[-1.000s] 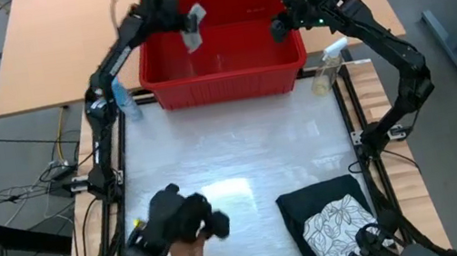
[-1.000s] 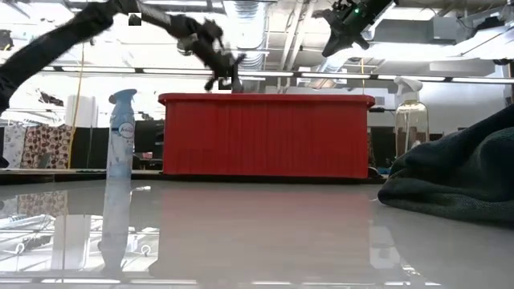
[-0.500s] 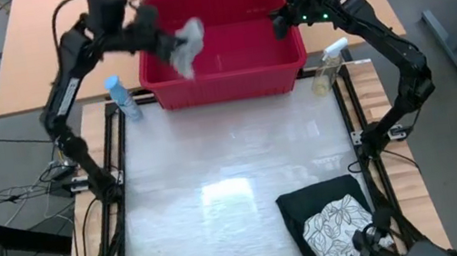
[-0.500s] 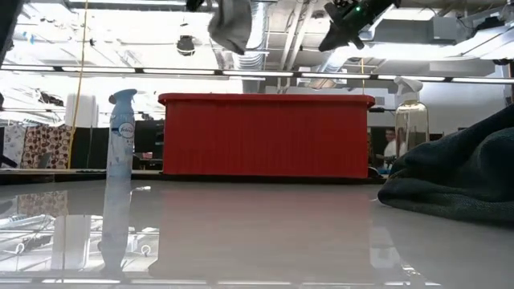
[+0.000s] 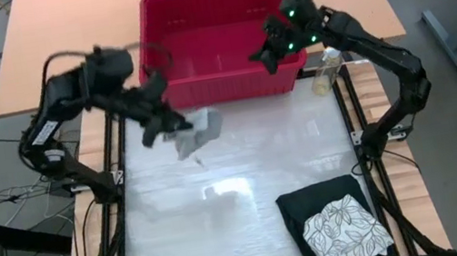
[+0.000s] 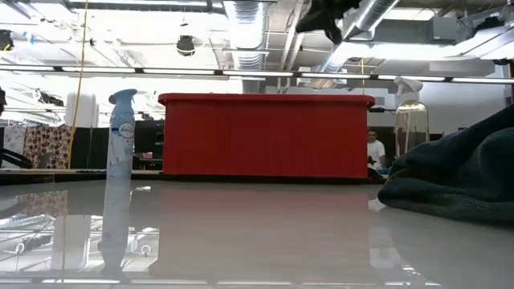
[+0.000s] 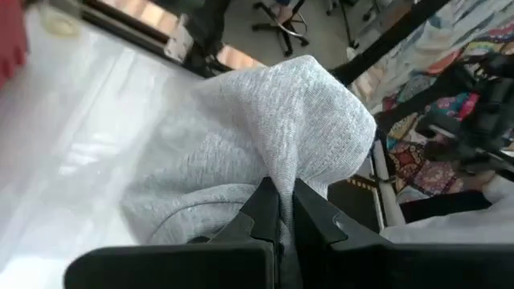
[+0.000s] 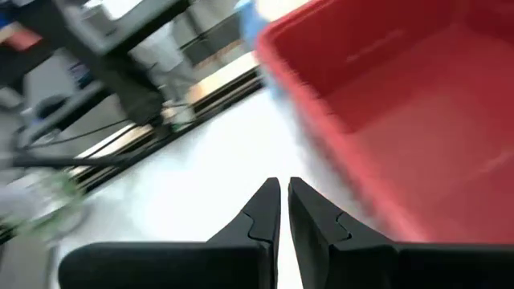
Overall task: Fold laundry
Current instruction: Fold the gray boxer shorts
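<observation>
Now left gripper pinches small grey cloth between closed fingers — cloth hangs above white table, just in front of red basket. Right gripper is over front right corner of basket, fingers almost together, nothing between them. Folded dark cloth lies at near right part of table — white cloth with leaf print folded on top. Blue spray can stands left of basket, clear spray bottle right of it.
</observation>
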`<state>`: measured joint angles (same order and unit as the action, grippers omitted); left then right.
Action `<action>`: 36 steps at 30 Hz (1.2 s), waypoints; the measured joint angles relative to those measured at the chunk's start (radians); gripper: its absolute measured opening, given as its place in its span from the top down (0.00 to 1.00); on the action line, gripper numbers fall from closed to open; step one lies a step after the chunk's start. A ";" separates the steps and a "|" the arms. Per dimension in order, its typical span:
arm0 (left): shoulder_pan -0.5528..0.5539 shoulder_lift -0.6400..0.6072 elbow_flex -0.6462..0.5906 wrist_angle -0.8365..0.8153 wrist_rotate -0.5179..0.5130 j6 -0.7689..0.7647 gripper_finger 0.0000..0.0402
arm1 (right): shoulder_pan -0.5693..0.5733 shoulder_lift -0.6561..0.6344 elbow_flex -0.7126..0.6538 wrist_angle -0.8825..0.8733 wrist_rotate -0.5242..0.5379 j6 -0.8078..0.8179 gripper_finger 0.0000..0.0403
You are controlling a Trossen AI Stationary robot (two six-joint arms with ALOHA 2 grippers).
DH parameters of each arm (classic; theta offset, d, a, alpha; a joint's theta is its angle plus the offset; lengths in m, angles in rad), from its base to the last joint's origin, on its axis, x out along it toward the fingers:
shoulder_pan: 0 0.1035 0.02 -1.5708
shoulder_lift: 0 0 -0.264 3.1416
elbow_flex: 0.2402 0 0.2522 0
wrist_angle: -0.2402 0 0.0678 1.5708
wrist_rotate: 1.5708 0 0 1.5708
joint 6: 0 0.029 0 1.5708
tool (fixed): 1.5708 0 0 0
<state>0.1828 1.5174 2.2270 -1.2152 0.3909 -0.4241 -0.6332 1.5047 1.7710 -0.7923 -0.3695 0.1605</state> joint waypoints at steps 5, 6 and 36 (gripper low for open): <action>-0.171 -0.170 -0.371 0.276 -0.098 -0.087 1.00 | 0.117 0.000 0.000 -0.001 0.000 0.025 0.86; -0.195 -0.222 -0.474 0.363 -0.112 -0.101 1.00 | 0.136 0.000 0.000 -0.001 0.000 0.026 0.86; -0.190 -0.513 -1.887 2.227 -0.361 -0.764 1.00 | 0.376 -0.316 -0.863 0.920 -0.119 0.184 0.86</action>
<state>-0.0076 1.0047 0.3397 1.0115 0.0297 -1.1880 -0.2569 1.1884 0.9076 0.1276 -0.4884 0.3443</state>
